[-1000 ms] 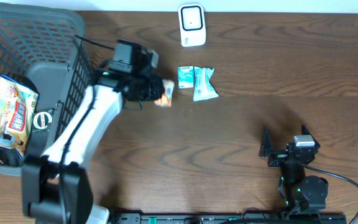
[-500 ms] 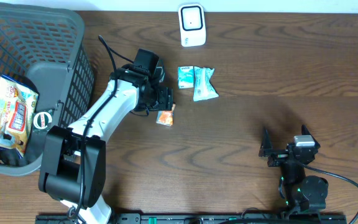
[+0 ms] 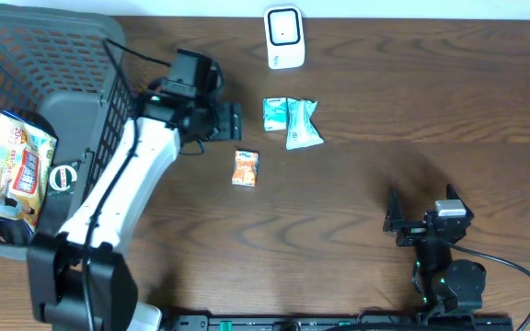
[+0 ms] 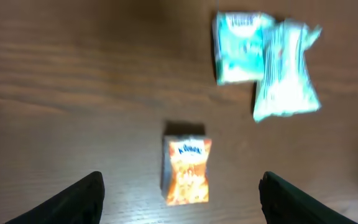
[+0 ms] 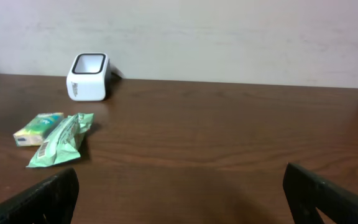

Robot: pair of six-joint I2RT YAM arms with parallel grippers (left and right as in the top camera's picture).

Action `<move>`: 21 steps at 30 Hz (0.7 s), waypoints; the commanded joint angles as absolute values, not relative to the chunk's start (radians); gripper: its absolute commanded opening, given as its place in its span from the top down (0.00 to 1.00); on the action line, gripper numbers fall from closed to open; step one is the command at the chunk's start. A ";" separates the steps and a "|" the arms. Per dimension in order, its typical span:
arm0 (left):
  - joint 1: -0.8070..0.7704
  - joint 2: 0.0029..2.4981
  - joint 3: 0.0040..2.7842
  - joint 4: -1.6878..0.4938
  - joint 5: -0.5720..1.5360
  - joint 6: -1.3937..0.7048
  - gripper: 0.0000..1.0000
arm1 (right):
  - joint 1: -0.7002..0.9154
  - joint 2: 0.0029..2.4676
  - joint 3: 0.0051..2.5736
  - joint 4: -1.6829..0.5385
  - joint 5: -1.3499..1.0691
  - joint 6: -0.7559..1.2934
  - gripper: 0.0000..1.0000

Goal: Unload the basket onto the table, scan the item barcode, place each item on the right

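While the left gripper (image 3: 235, 121) has its jaws spread wide with nothing in them, the orange snack packet (image 3: 245, 168) lies flat on the table (image 3: 385, 110) just below, not touching. Two teal packets (image 3: 290, 119) sit just right of it, touching each other, between it and the white scanner (image 3: 284, 37) at top centre. The basket (image 3: 26, 46) fills the upper left. At lower right, the right gripper (image 5: 180, 180) gapes open too, empty.

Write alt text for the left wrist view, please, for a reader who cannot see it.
A small orange snack packet lies untouched on a dark wooden table, framed by the wide-open jaws of the left gripper. Two teal packets lie overlapping at the upper right.
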State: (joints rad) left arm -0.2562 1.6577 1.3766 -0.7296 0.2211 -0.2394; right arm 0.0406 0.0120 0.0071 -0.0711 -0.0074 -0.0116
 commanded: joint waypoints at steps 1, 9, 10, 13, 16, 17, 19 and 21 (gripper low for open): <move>-0.247 1.679 1.372 -0.748 0.191 -0.294 0.21 | 0.047 0.007 0.006 -0.076 -0.006 -0.005 0.01; -0.248 1.757 1.335 -0.804 0.217 -0.288 0.21 | 0.047 0.007 0.006 -0.076 -0.006 -0.005 0.01; -0.248 1.779 1.333 -0.808 0.245 -0.285 0.21 | 0.047 0.007 0.006 -0.076 -0.006 -0.005 0.01; -0.248 1.811 1.330 -0.818 0.253 -0.284 0.21 | 0.046 0.007 0.006 -0.076 -0.006 -0.005 0.01; -0.248 1.837 1.329 -0.839 0.253 -0.282 0.18 | 0.047 0.007 0.006 -0.076 -0.006 -0.005 0.01; -0.248 1.843 1.329 -0.849 0.254 -0.282 0.14 | 0.046 0.007 0.006 -0.076 -0.006 -0.005 0.01; -0.248 1.858 1.329 -0.856 0.254 -0.281 0.12 | 0.047 0.007 0.006 -0.076 -0.006 -0.005 0.01; -0.248 1.870 1.329 -0.855 0.254 -0.277 0.12 | 0.046 0.007 0.006 -0.075 -0.006 -0.005 0.01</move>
